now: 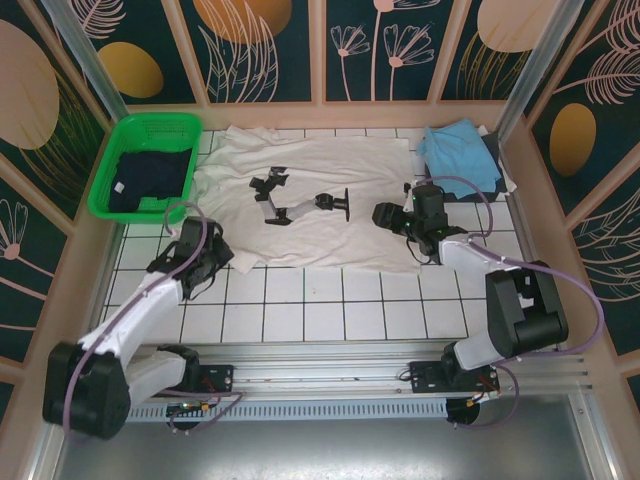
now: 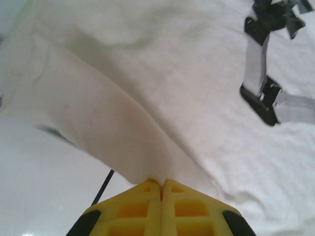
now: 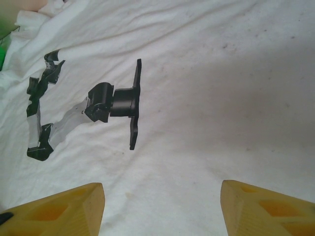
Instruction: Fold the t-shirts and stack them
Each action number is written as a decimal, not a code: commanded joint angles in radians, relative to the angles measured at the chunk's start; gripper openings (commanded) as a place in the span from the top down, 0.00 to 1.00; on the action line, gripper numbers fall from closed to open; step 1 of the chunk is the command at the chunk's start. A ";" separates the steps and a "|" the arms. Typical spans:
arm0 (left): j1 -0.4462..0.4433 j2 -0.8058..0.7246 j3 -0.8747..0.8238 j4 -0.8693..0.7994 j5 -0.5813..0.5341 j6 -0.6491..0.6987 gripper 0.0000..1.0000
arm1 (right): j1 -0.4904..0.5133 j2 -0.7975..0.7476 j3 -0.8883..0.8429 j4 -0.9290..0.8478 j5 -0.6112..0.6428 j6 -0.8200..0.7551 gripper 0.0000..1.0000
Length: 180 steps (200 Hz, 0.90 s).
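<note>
Your left gripper (image 2: 161, 186) has its fingers pressed together on a raised ridge of the cream-white t-shirt (image 1: 330, 165), at its near left edge. You cannot tell how much cloth sits between the tips. If it is only a thin lip, it can slip free as you lift.

Your right gripper (image 3: 161, 191) has its fingers spread, holding nothing, over the shirt's right part, with the black print (image 3: 118, 103) just ahead of them. If the left pulls alone, the shirt will likely drag askew and bunch.

Beyond the right fingers, the light blue t-shirt (image 1: 460, 155) lies just clear of the shirt's far corner. Beyond the left fingers, the green basket (image 1: 160, 120) holding a dark navy t-shirt (image 1: 150, 182) stands just beside the sleeve, which could catch on it.
</note>
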 commanded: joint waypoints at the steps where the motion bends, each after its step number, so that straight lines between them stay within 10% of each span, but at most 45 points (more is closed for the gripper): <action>1: -0.009 -0.124 -0.082 -0.207 -0.005 -0.097 1.00 | 0.004 -0.054 -0.030 -0.029 0.002 0.021 0.36; 71: -0.019 -0.381 -0.339 0.002 0.299 -0.289 0.97 | 0.049 -0.137 -0.097 -0.035 0.008 0.036 0.36; 119: -0.020 -0.396 -0.265 -0.175 0.203 -0.224 0.55 | 0.054 -0.175 -0.135 -0.046 0.027 0.038 0.36; 180: -0.018 -0.082 -0.167 -0.131 0.057 -0.106 0.50 | 0.057 -0.203 -0.207 -0.207 0.231 0.143 0.36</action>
